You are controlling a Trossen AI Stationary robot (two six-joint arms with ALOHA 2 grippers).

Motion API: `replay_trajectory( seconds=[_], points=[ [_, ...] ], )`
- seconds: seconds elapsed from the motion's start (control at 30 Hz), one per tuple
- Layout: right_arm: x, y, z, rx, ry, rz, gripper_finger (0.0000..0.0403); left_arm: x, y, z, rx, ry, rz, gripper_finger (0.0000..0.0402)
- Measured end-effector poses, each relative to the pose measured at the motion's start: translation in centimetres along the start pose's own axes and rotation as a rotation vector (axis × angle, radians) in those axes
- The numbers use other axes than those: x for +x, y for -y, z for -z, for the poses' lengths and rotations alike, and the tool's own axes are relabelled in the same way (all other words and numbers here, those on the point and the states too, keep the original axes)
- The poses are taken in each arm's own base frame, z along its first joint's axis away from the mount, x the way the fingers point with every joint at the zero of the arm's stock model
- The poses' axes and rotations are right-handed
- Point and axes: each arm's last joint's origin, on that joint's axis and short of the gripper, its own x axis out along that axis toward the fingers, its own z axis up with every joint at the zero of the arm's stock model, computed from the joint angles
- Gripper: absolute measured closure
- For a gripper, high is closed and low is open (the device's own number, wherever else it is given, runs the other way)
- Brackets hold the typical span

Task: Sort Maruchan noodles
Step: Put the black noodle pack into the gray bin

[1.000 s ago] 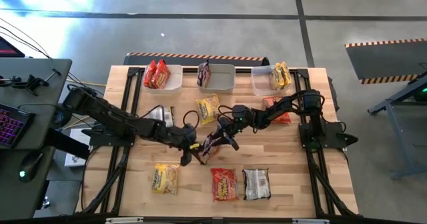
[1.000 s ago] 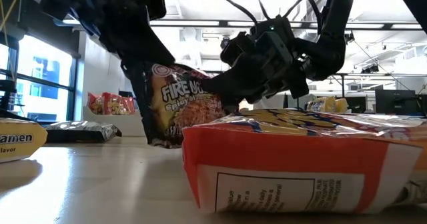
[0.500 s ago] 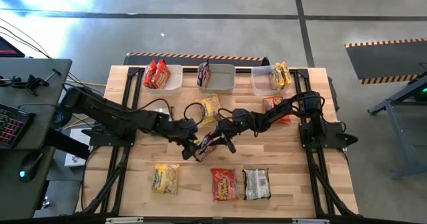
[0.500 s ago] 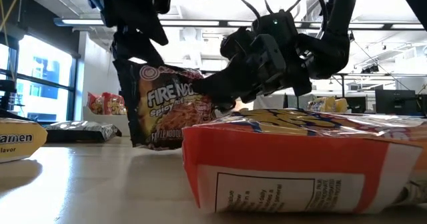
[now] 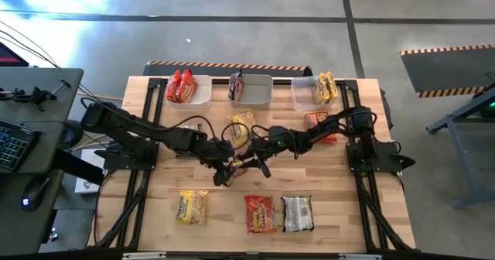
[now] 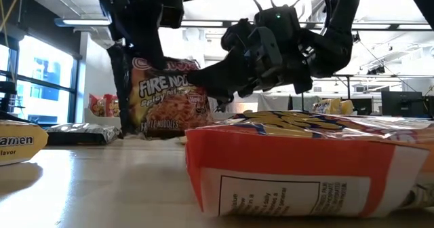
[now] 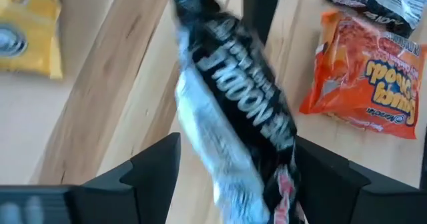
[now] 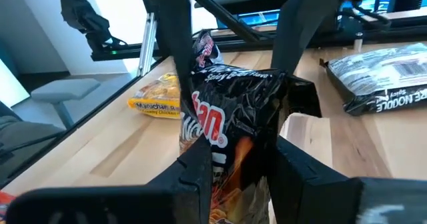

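Right now a dark, shiny plastic noodle packet with red and orange flame print [image 5: 241, 164] hangs in the air over the middle of the wooden table [image 5: 340, 213]. The right gripper [image 5: 254, 162] pinches it between its two fingers, closed tight on one end of the packet. The left gripper [image 5: 226, 169] is right beside it, and its fingers stand wide open on both sides of the packet without squeezing it. It looks like a hand-over: one arm lets go so the other can carry the packet on.

The packet stands up on its edge, a bit tilted. Its skin is crinkly and bends where it is pinched. From table height you can read big fire-style letters on its front [image 6: 169, 96].

At the far edge of the table sit three pale plastic bins in a row. The left bin [image 5: 203, 97] holds red-orange packets, the middle bin [image 5: 261, 91] holds a dark packet, and the right bin [image 5: 302, 94] holds yellow ones. So the dark packet most likely belongs in the middle bin.

Other packets lie flat and wait. A yellow one [image 5: 191, 206], a red-orange one [image 5: 260, 213] and a silver-and-dark one [image 5: 296, 213] lie near the front edge. Another yellow one [image 5: 240, 126] lies just behind the grippers, and a red-orange one [image 5: 319, 123] lies under the right arm.
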Motion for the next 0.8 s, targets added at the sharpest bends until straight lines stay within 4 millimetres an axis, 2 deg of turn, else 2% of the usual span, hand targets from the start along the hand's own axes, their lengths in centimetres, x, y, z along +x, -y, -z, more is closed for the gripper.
replay_trajectory(
  seconds=[0.13, 0.23, 0.37, 0.5, 0.6, 0.7, 0.8],
  points=[
    [0.0, 0.0, 0.0, -0.002, 0.002, 0.017, 0.0319, -0.2, 0.2, -0.1, 0.047, -0.017, 0.026, 0.0159],
    [0.0, 0.1, 0.0, -0.001, 0.006, 0.026, 0.0319, -0.2, 0.1, -0.1, 0.066, -0.026, 0.024, 0.0189],
    [0.0, 0.1, -0.1, 0.008, 0.008, 0.025, 0.0311, -0.2, -0.2, -0.1, 0.086, -0.047, 0.049, 0.0258],
    [0.0, 0.1, 0.0, 0.04, 0.008, 0.04, 0.0286, -0.2, -0.6, -0.3, 0.091, -0.063, 0.073, 0.0331],
    [0.0, 0.1, -0.1, 0.04, 0.011, 0.045, 0.0266, -0.5, -1.0, -0.5, 0.093, -0.063, 0.087, 0.0371],
    [-0.1, 0.0, -0.5, 0.047, 0.012, 0.048, 0.0249, -0.8, -1.4, -0.7, 0.082, -0.069, 0.103, 0.0388],
    [-0.6, -0.2, -1.5, 0.047, -0.013, 0.063, 0.0238, -1.7, -2.1, -1.0, 0.061, -0.052, 0.101, 0.0389]
  ],
)
